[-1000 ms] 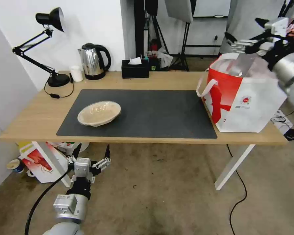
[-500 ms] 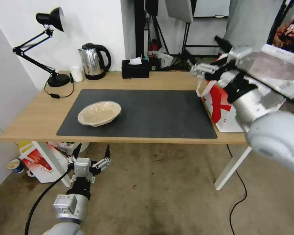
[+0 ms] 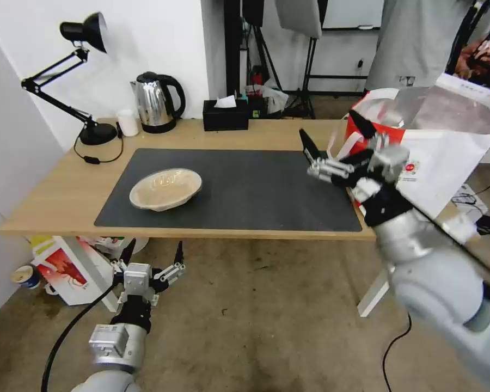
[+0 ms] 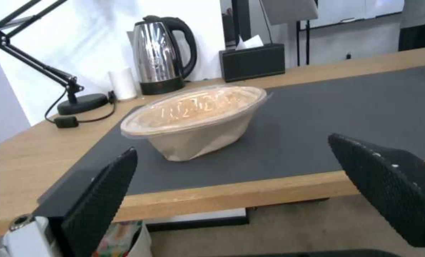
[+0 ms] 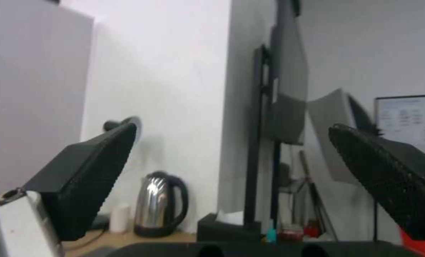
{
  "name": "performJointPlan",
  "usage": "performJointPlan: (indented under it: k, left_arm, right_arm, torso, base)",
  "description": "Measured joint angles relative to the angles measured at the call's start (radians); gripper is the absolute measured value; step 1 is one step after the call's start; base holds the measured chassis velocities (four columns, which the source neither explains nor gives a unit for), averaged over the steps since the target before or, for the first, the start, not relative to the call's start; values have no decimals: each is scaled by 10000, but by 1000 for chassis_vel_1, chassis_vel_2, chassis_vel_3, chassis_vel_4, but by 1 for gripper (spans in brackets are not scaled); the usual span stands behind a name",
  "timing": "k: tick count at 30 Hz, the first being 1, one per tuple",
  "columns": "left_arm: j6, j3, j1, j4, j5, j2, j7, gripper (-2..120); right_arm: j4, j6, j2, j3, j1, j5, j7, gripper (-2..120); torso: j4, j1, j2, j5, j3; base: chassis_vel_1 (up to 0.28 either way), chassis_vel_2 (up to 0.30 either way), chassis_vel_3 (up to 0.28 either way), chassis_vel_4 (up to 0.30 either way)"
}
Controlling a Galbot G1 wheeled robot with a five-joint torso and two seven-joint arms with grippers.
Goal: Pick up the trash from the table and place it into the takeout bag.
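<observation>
The tan lidded container sits on the dark mat toward the table's left half, its long axis roughly along the table. The right gripper, wide open and empty, hovers over the mat's right end beside the takeout bag. The left gripper, also spread and empty, hangs below the near table edge, probably the closer one. The bag's inside is partly visible.

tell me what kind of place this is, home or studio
Probably a studio or lab staged as a desk: light stands and tripods behind the table, bare concrete floor, plus a desk lamp and kettle.
</observation>
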Motion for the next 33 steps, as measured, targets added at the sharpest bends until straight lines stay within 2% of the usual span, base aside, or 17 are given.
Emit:
performJointPlan:
  k: [4, 5, 8, 16, 23, 26, 33]
  left_arm:
    - [0, 1, 1, 0, 0, -4, 0, 100]
    - [0, 1, 1, 0, 0, -4, 0, 100]
    - [0, 1, 1, 0, 0, -2, 0, 100]
    - [0, 1, 1, 0, 0, -4, 0, 100]
    - [0, 1, 0, 0, 0, -3, 0, 100]
    - [0, 0, 0, 0, 0, -3, 0, 100]
    - [0, 0, 0, 0, 0, -3, 0, 100]
  right_arm:
    - [0, 879, 1421, 518, -921, -1104, -139, 100]
    - [0, 879, 1421, 518, -921, -1104, -139, 100]
    - [19, 1449, 2069, 754, -1487, -1626, 13, 100]
    - [76, 2722, 2901, 1123, -2742, -2842, 475, 100]
    - [43, 3599, 3490, 1012, -3700, -3874, 729, 100]
    - [-255, 4277, 3888, 950, -4272, -4481, 695, 100]
    - [-662, 5151, 4155, 691, -4954, -4956, 621, 100]
  torso:
    - [3, 0, 0, -4, 0]
    - [3, 0, 0, -4, 0]
    - [3, -1, 0, -2, 0]
    - [2, 0, 0, -2, 0]
    - [2, -1, 0, -2, 0]
    - [2, -1, 0, -3, 0]
    - [3, -1, -2, -1, 0]
  base:
    - [0, 0, 0, 0]
    - [0, 0, 0, 0]
    - [0, 0, 0, 0]
    - [0, 0, 0, 0]
    - [0, 0, 0, 0]
    - [0, 0, 0, 0]
    - [0, 0, 0, 0]
